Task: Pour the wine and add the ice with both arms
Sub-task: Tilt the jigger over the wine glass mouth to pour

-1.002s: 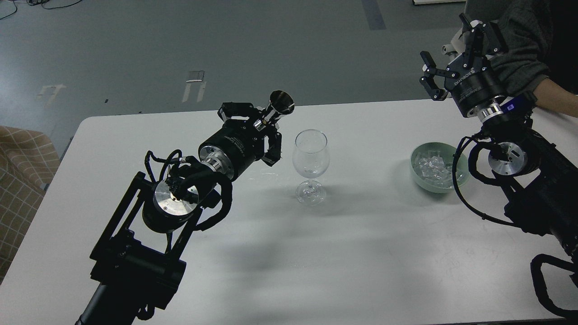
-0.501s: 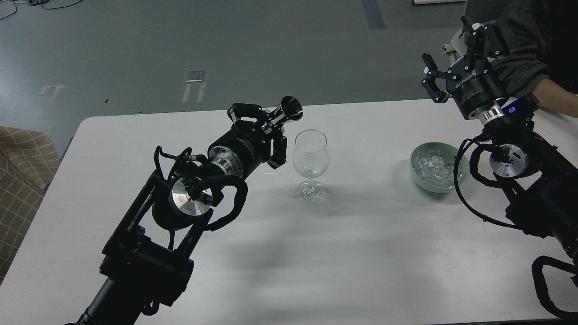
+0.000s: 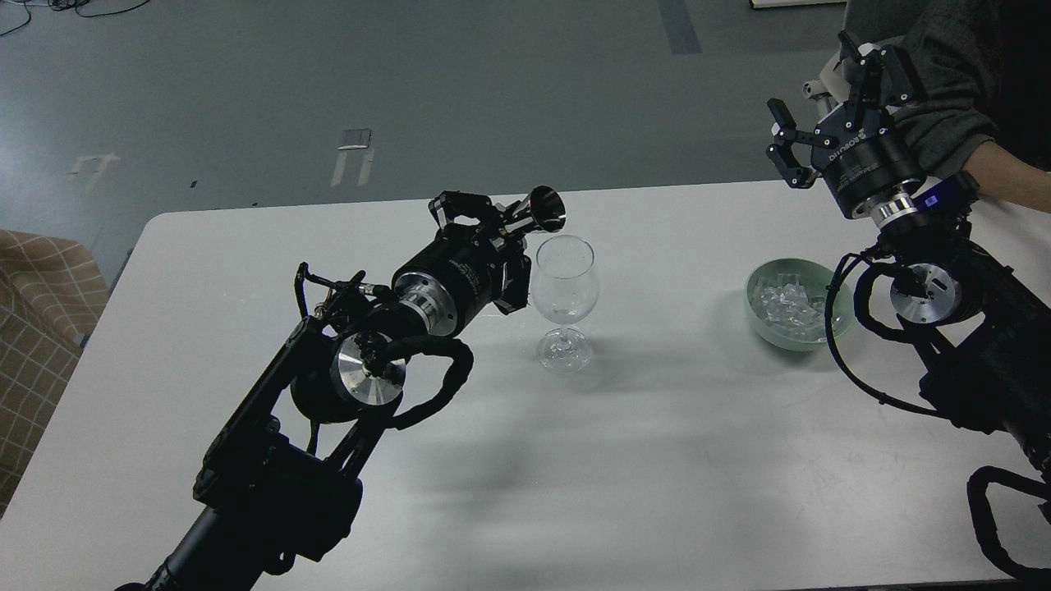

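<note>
A clear wine glass (image 3: 563, 302) stands upright near the middle of the white table (image 3: 657, 460). My left gripper (image 3: 497, 236) is shut on a small shiny metal measuring cup (image 3: 542, 211), held tilted with its mouth just above and left of the glass's rim. No wine is visible in the cup or the glass. A pale green bowl (image 3: 759, 316) at the right holds several clear ice cubes (image 3: 787, 305). My right gripper (image 3: 821, 115) is open and empty, raised above and behind the bowl.
A person's arm in a grey sleeve (image 3: 952, 98) reaches in at the top right, close behind my right gripper. A checked cushion (image 3: 37, 328) lies off the table's left edge. The table's far edge borders grey floor.
My left arm has moved right with the metal cup, bringing the cup's mouth from left of the glass to just over its rim. The right arm has hardly moved.
</note>
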Action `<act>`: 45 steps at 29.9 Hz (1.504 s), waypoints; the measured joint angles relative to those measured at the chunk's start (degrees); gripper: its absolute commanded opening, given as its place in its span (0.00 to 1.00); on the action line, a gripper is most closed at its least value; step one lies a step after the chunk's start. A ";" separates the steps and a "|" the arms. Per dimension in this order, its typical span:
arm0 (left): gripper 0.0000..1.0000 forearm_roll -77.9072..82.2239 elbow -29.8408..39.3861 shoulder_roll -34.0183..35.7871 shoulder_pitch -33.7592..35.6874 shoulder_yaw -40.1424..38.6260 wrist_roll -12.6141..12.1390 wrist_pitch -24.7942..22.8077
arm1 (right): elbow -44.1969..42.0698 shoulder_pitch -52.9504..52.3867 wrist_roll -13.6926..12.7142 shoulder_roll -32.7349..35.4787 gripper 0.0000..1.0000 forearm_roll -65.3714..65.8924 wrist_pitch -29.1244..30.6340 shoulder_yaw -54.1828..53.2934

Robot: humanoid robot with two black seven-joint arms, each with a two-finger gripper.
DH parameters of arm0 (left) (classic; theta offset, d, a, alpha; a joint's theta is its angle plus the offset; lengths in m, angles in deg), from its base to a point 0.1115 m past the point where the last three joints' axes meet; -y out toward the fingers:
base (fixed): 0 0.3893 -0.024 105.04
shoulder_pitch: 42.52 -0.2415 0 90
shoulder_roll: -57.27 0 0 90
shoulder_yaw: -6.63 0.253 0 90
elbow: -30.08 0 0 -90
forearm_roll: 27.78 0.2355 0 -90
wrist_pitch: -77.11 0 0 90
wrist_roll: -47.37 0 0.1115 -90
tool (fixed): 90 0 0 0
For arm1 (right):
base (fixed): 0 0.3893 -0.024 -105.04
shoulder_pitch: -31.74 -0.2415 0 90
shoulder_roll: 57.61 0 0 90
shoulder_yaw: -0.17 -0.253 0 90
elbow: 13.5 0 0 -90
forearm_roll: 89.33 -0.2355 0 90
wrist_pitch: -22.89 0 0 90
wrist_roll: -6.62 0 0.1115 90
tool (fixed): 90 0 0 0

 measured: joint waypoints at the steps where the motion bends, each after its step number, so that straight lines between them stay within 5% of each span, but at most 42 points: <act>1: 0.00 0.44 0.00 0.00 0.09 0.31 0.00 -0.04 | -0.01 0.10 0.00 0.00 1.00 0.00 0.00 0.00; 45: 0.00 13.33 -1.06 0.00 1.97 3.30 0.12 -0.40 | 1.12 0.75 0.09 0.00 1.00 0.00 0.02 -0.03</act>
